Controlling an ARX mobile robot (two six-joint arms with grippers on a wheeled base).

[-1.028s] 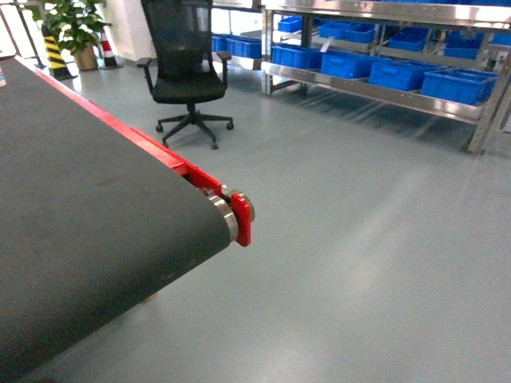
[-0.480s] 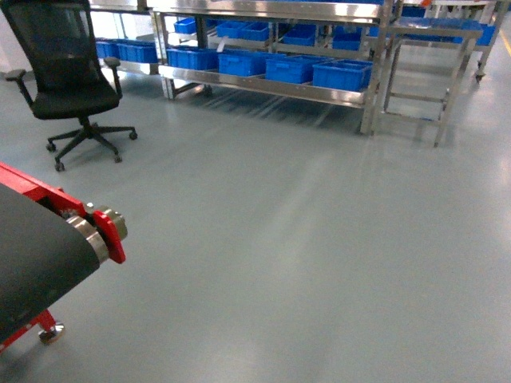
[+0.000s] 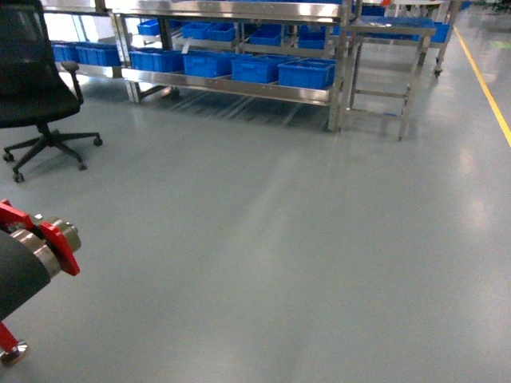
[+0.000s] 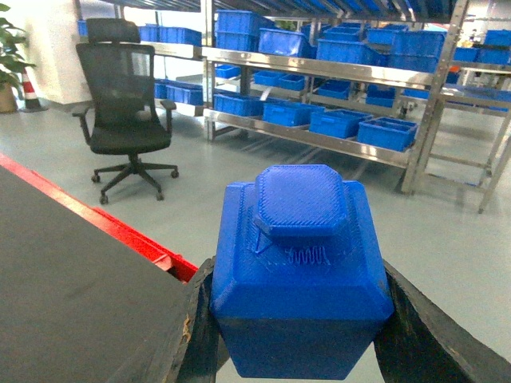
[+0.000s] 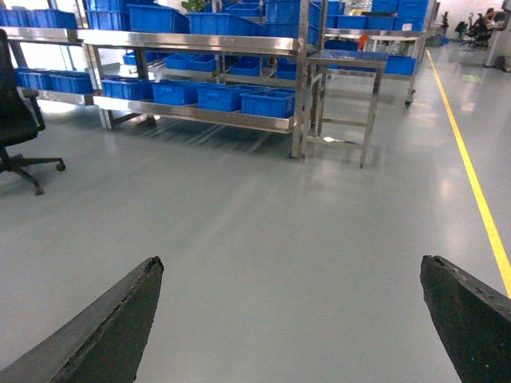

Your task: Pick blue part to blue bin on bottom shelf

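My left gripper [image 4: 299, 351] is clamped on the blue part [image 4: 301, 271], a dark finger pressed to each of its sides; the part sits upright between them, its stepped ridged cap on top. Rack [image 3: 231, 84] as landmark: from the head camera it stands far across the grey floor [image 3: 303, 239], well away from me. Its bottom shelf [image 3: 239, 86] carries a row of blue bins [image 3: 307, 73] side by side, and more bins sit on the tier above. Just right of the rack stands a small steel table [image 3: 383, 64]. Left of the rack is a black office chair [image 3: 36, 88]. Nearer to me than the rack, at the lower left, the conveyor end [image 3: 36, 255] shows its red bracket and roller. In the left wrist view the black belt [image 4: 80, 287] lies just left of the part. My right gripper [image 5: 291, 319] is spread wide, fingers well apart with nothing but floor between them, facing the rack. A yellow line [image 3: 491, 88] runs along the floor right of the table.
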